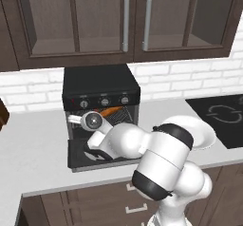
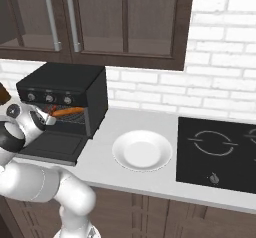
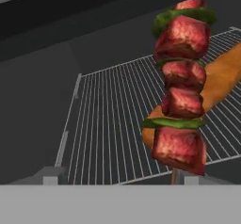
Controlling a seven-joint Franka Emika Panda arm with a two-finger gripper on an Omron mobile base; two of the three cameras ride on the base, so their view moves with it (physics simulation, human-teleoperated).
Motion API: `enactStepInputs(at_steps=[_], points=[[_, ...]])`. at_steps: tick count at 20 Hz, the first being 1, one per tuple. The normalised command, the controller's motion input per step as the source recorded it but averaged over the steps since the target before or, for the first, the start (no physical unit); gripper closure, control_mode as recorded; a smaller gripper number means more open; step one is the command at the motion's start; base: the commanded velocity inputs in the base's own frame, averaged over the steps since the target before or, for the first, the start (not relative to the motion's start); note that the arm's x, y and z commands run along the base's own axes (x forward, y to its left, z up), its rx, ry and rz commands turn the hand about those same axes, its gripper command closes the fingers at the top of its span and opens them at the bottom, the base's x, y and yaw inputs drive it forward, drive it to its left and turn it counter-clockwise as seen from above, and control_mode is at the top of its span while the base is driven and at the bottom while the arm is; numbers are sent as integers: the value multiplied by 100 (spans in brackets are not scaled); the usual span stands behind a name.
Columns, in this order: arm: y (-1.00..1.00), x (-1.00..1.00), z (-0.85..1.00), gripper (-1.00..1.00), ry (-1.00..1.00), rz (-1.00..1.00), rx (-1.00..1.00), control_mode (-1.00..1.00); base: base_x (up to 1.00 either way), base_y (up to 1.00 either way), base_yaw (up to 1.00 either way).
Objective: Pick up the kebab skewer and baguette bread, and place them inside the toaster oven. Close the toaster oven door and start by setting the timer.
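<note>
- Chunky red meat skewer [image 3: 181, 86] with green slices stands close before the claw, over the oven's [image 1: 101, 84] thin wire rack [image 3: 113, 119]
- Smooth orange baguette [image 3: 214, 84] lies on that rack
- Claw's spread: cannot tell

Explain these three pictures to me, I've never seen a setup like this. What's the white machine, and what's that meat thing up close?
It is a simulated kitchen. The white machine is a robot arm on a mobile base. Two pictures come from cameras behind the arm, left and right. The third looks along its gripper, inside the toaster oven.

On the counter stand the oven, its door dropped open, and an empty white plate, beside a cooktop.

The meat thing is a kebab skewer, above the wire rack where the baguette lies. The gripper tips stand wide apart, so it does not look gripped.
</note>
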Motion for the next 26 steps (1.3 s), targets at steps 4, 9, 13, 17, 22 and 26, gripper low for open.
enactStepInputs(at_steps=[4, 9, 13, 17, 22, 26], points=[[0, -5, 35, -100, 0, 0, 0, -100, 0, 0, 0], [0, -3, 65, -100, 0, 0, 0, -100, 0, 0, 0], [-6, -48, 60, -100, 0, 0, 0, -100, 0, 0, 0], [-18, -76, 49, -100, 3, 0, 0, -100, 0, 0, 0], [-17, -98, 38, -100, 4, 0, 0, -100, 0, 0, 0], [-7, -93, 17, -100, 9, 0, 0, -100, 0, 0, 0]])
